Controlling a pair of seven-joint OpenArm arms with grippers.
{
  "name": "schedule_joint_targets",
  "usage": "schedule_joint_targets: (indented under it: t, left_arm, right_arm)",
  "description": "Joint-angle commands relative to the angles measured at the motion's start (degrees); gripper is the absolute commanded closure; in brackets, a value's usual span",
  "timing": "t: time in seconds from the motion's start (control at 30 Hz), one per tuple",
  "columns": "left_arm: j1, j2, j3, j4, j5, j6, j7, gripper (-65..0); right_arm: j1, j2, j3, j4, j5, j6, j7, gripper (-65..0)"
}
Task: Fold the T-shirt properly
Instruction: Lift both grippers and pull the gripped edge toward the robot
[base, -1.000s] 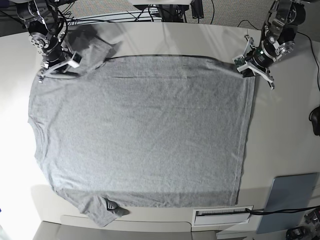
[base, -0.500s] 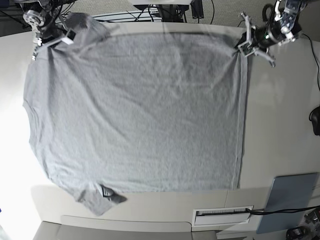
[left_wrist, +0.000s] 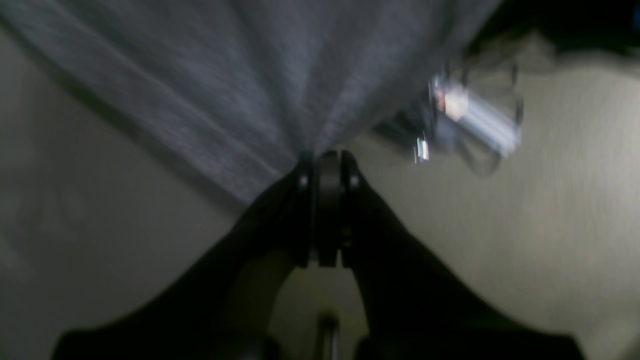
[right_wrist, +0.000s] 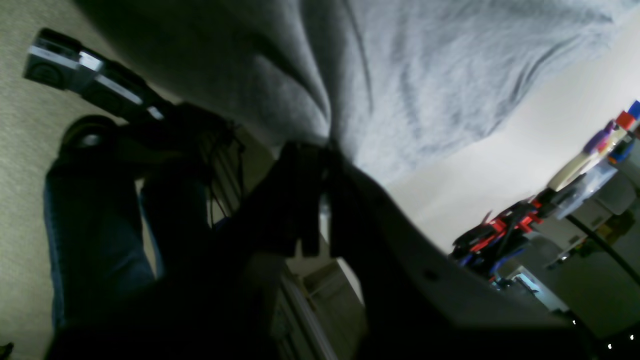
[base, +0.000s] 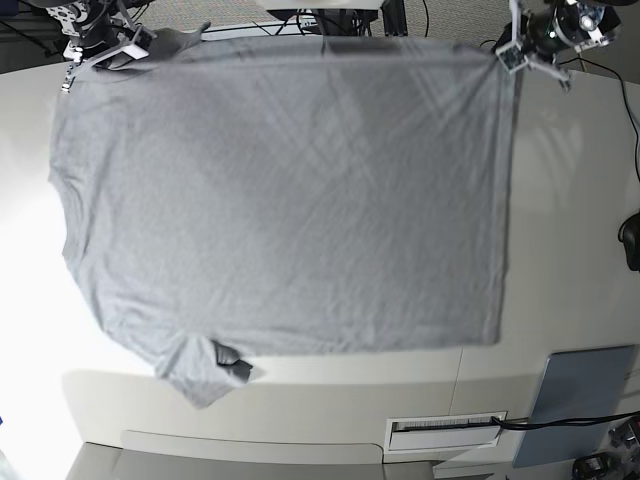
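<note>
I hold the T-shirt (base: 280, 200) by 2 far corners, spread above the table (base: 570, 250): left gripper (base: 512, 55) and right gripper (base: 100, 50) each clamped tight on fabric.

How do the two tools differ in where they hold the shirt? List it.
1. The left tool pinches the shirt at the hem corner; the right tool grips by the shoulder corner.
2. Fabric fans straight from the left tool; at the right tool a sleeve bunches beside it.
Shared: both are shut on the shirt's far edge, lifting it.
</note>
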Motion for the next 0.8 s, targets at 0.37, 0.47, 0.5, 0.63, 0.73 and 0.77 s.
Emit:
schedule_joint_targets:
  t: [0.37,0.47,0.5,0.63,0.73,0.77]
  left_arm:
    - [-3.3,-0.7,-5.4,3.5,-3.7,1.2,-3.1,0.0]
    - [-5.6,-0.5,-5.4,3.5,-4.0,4.7,-2.5,0.0]
    - [-6.4,-0.5,-5.4,3.5,-4.0,5.7,-2.5,0.0]
    - [-8.8,-0.5,-5.3,3.5,-3.8,6.6,-2.5,0.0]
    - [-10.8,-0.3,-5.3,3.1,-3.8,6.6,-2.7,0.0]
    - [-11.5,-0.2,-5.3,2.6,-3.8,6.6,-2.9,0.0]
  right_arm:
    - [5.7,0.8,0.5,2.3,-3.5,-7.1,-1.9,0.0]
    - [9.0,0.8,0.5,2.1,-3.5,-7.1,-1.6,0.0]
    - [10.1,0.8,0.5,2.0,-2.9,-7.1,-1.5,0.0]
    - [14.9,0.8,0.5,1.3,-0.7,-7.1,0.2,0.0]
    - [18.5,0.8,0.5,0.3,2.3,-6.4,0.9,0.0]
    - [19.5,0.9,0.5,-0.1,3.0,-5.6,1.4,0.0]
